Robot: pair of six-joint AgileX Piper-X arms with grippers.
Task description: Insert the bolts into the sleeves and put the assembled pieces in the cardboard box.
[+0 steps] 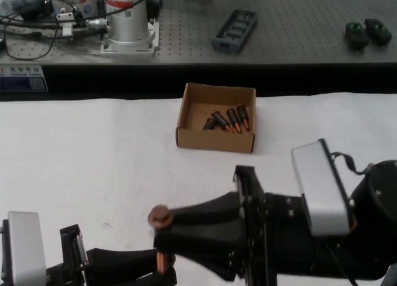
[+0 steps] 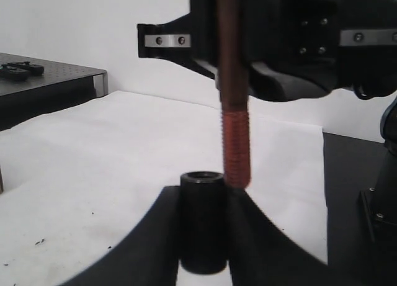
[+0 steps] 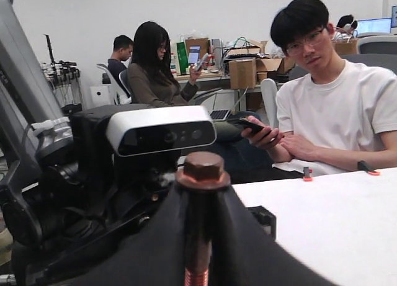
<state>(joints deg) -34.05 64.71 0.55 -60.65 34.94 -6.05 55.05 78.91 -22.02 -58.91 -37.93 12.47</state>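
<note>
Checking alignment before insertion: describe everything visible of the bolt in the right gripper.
The bolt is copper-coloured metal with a hex head, a smooth shank and a threaded lower end. It stands upright, clamped in the right gripper below the head. Its tip hangs beside the rim of the black sleeve held by the left gripper, not in the bore.
</note>
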